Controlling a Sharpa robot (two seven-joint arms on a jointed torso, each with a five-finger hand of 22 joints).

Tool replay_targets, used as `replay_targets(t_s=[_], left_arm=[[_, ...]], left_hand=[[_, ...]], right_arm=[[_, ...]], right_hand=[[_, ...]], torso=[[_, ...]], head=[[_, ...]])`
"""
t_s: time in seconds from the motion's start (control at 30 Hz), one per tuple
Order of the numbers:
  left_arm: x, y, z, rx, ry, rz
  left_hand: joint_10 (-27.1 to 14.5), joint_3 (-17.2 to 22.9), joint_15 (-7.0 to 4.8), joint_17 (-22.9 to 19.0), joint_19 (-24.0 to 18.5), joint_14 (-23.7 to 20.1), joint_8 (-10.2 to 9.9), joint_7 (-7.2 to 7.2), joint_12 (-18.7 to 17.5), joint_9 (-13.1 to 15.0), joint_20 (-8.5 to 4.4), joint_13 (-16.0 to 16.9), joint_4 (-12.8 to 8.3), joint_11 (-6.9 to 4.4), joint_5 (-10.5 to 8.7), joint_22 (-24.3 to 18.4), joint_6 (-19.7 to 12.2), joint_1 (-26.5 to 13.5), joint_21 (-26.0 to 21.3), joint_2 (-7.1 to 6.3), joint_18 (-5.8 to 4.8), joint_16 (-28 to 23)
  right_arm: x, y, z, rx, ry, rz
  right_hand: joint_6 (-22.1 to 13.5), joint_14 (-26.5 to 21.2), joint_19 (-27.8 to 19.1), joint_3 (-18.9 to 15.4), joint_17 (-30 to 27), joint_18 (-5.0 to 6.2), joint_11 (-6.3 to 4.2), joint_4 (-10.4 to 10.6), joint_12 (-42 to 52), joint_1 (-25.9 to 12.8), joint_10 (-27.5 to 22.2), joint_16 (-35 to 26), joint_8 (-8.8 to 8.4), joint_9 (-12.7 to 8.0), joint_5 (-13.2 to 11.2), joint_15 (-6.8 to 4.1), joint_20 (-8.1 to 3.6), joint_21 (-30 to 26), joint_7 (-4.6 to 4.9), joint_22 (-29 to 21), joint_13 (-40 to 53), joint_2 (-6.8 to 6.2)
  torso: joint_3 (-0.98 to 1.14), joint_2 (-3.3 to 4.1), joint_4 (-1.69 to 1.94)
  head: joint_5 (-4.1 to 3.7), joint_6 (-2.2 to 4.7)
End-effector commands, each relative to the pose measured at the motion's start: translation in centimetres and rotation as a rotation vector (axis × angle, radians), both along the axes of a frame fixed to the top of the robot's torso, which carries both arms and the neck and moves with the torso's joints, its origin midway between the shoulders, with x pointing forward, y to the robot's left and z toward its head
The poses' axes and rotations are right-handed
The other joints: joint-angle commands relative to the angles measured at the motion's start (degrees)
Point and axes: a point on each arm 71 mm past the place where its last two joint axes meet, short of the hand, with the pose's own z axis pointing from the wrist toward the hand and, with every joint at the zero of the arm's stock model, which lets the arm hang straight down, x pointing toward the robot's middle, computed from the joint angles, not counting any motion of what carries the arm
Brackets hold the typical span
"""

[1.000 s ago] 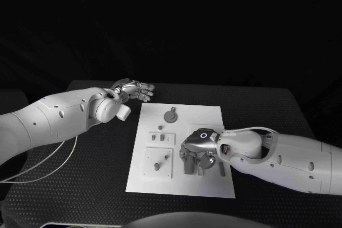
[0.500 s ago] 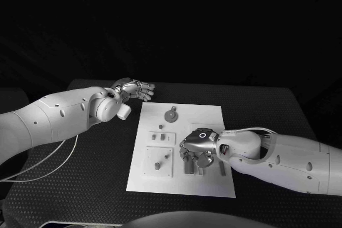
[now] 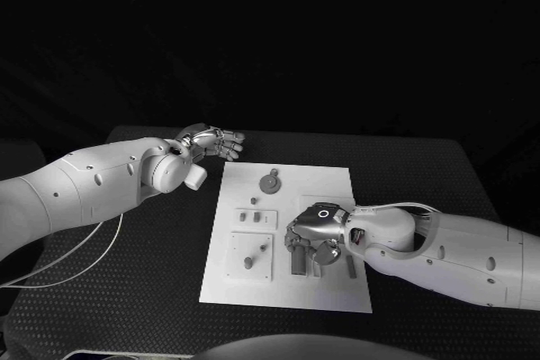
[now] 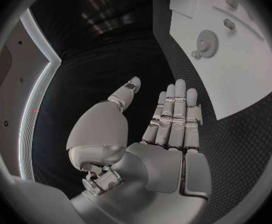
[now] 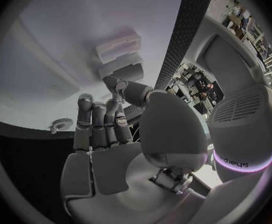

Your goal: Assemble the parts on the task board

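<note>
Both hands hold nothing: left hand [image 3: 211, 144] fingers spread, right hand [image 3: 315, 237] hiding board [image 3: 326, 180] parts.

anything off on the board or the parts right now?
Nothing stands out. The task board lies flat on the table, and the gear rests flat near its far end. The right hand is low over the board's right side, hiding what is under its fingers. The left hand is off the board, open.

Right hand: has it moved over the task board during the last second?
Barely. The right hand stays over the near right part of the task board, beside the same small parts; any shift against the board's edge is too slight to give a direction.
</note>
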Motion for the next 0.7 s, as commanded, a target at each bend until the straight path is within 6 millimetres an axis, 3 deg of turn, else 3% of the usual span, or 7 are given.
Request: replay_targets(t_s=[0.03,0.27,0.33,0.47,0.6,0.63,0.7], left_arm=[[0.0,-0.2,0.1,-0.005,-0.003,-0.015],[0.0,-0.1,0.1,-0.004,-0.004,-0.014],[0.0,-0.1,0.1,-0.004,-0.004,-0.014],[0.0,-0.1,0.1,-0.004,-0.005,-0.014],[0.0,-0.2,0.1,-0.004,-0.005,-0.014],[0.0,-0.2,0.1,-0.004,-0.005,-0.014],[0.0,-0.2,0.1,-0.004,-0.005,-0.014]], left_hand=[[-0.16,-0.29,-0.09,0.08,0.42,0.4,0.05,-0.02,-0.02,-0.08,0.02,-0.09,0.17,0.06,-0.21,0.1,-0.38,-0.5,-0.31,0.25,0.97,-0.22],[-0.17,-0.3,-0.09,0.12,0.42,0.4,0.06,-0.06,-0.02,-0.09,0.03,-0.11,0.15,0.07,-0.27,0.12,-0.38,-0.49,-0.33,0.2,0.96,-0.26],[-0.18,-0.31,-0.08,0.14,0.42,0.4,0.07,-0.08,-0.02,-0.09,0.03,-0.11,0.15,0.07,-0.28,0.13,-0.38,-0.49,-0.34,0.19,0.96,-0.27],[-0.18,-0.3,-0.08,0.16,0.42,0.41,0.07,-0.1,-0.01,-0.09,0.03,-0.11,0.14,0.07,-0.3,0.13,-0.38,-0.48,-0.35,0.2,0.97,-0.29],[-0.18,-0.3,-0.08,0.17,0.42,0.41,0.08,-0.13,-0.01,-0.09,0.03,-0.12,0.14,0.07,-0.31,0.14,-0.37,-0.47,-0.35,0.2,0.96,-0.3],[-0.18,-0.3,-0.09,0.18,0.42,0.41,0.09,-0.14,-0.01,-0.09,0.03,-0.12,0.14,0.07,-0.31,0.14,-0.37,-0.47,-0.36,0.2,0.97,-0.3],[-0.18,-0.29,-0.09,0.19,0.42,0.42,0.09,-0.14,-0.01,-0.09,0.03,-0.12,0.13,0.07,-0.32,0.15,-0.37,-0.46,-0.36,0.21,0.97,-0.31]], right_arm=[[0.1,-0.4,0.2,0.041,-0.012,-0.03],[0.4,-1.6,1.8,0.203,-0.018,-0.092],[0.5,-1.9,2.5,0.225,-0.03,-0.1],[1.1,-3.0,3.5,0.255,-0.003,-0.157],[2.1,-5.1,3.9,0.239,0.056,-0.296],[2.5,-5.8,3.8,0.233,0.1,-0.363],[2.9,-7.1,3.4,0.202,0.177,-0.461]], right_hand=[[-1.44,-0.56,-0.31,0.35,-0.25,0.88,0.13,0.02,0.41,0.33,-0.42,0.33,-0.85,-0.24,-0.09,0.07,-0.13,0.09,-0.14,-0.14,-0.18,-0.97],[-10.39,-0.11,0.5,0.35,-0.87,0.88,0.0,0.75,1.19,0.54,0.14,1.04,-4.85,-2.24,-0.13,-0.01,-0.26,0.46,-2.0,-0.37,-0.58,-3.58],[-10.97,-0.04,0.59,-0.17,-0.94,0.88,-0.06,0.69,1.37,0.16,0.26,1.16,-4.95,-2.27,-0.13,-0.04,-0.3,0.58,-2.27,-0.35,-0.6,-3.79],[-10.87,0.11,0.78,-0.62,-1.05,0.88,-0.2,0.7,1.74,-0.08,0.55,1.39,-4.54,-2.09,-0.12,-0.12,-0.44,0.76,-1.86,-0.34,-0.6,-3.78],[-8.23,0.6,1.46,-3.47,-1.28,0.88,-0.42,2.51,2.27,-3.63,1.11,1.86,-2.53,-1.31,-0.05,-0.25,-0.53,1.29,0.84,-0.32,-0.74,-3.64],[-6.11,0.74,1.67,-4.75,-1.34,0.86,-0.42,3.62,2.38,-5.43,1.3,1.97,-1.27,-0.81,-0.06,-0.27,-0.51,1.42,2.28,-0.34,-0.8,-3.65],[-4.26,1.19,2.26,-7.56,-1.49,0.87,1.38,5.89,2.62,-9.36,2.0,2.18,-0.24,-0.4,-0.08,-0.36,-0.57,1.68,4.73,-0.44,-0.94,-3.58]], torso=[[0.02,0.0,0.01],[0.08,-0.01,-0.03],[0.09,-0.01,-0.04],[0.06,-0.03,-0.09],[0.0,-0.07,-0.15],[0.0,-0.06,-0.13],[0.0,-0.05,-0.11]], head=[[-0.04,0.08],[-0.03,0.31],[-0.03,0.33],[-0.38,0.59],[-0.69,0.85],[-0.8,0.96],[-0.94,1.05]])
